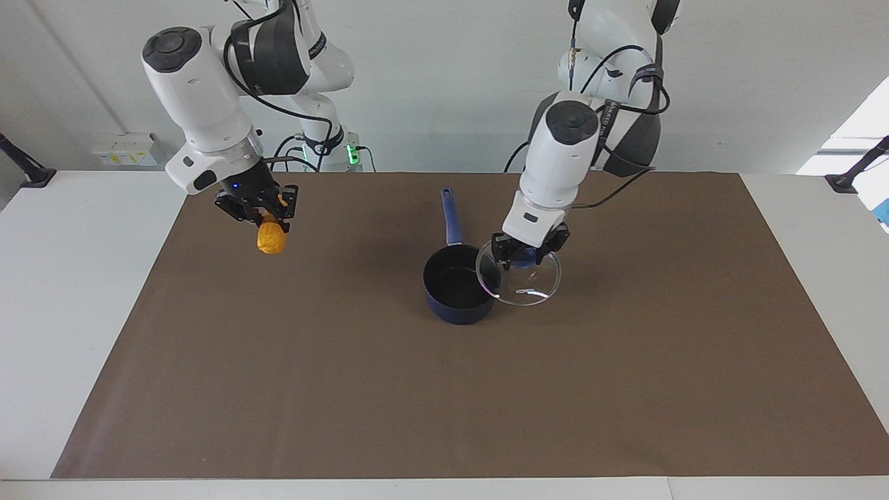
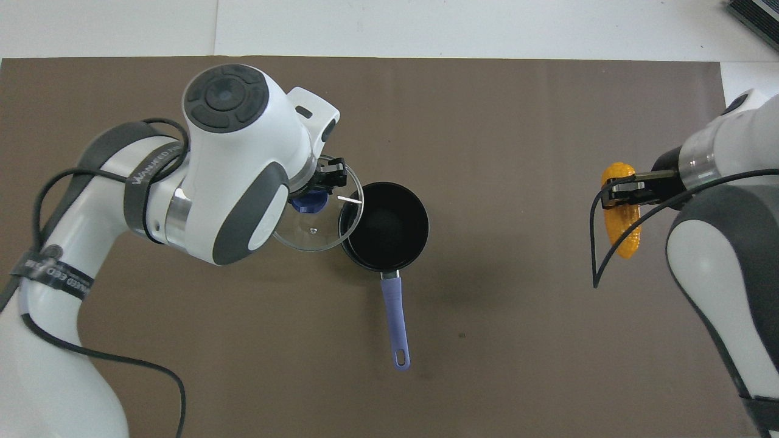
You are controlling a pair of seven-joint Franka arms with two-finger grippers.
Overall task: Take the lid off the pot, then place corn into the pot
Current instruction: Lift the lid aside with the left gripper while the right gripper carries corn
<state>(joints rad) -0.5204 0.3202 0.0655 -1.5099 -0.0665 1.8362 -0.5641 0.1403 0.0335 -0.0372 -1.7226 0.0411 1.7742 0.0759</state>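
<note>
The left tool is clamped on the blue knob of the round clear glass lid with a thin metal rim, holding it about level in the air just beside the small dark navy-blue saucepan with a long straight blue handle; the lid's edge overlaps the pot's rim in both views. The right tool is closed around the small bumpy yellow-orange corn cob, which hangs below its fingers over the brown mat on the surface, well apart from the pot toward the right arm's end.

The pot is open and empty. The main risk is the lid: held so close, it stands partly in the corn's way, and the two tools could meet over the pot unless the lid is carried farther aside. The corn is gripped near one end, so it could swing or slip. Nothing else lies on the mat between the right tool and the pot.
</note>
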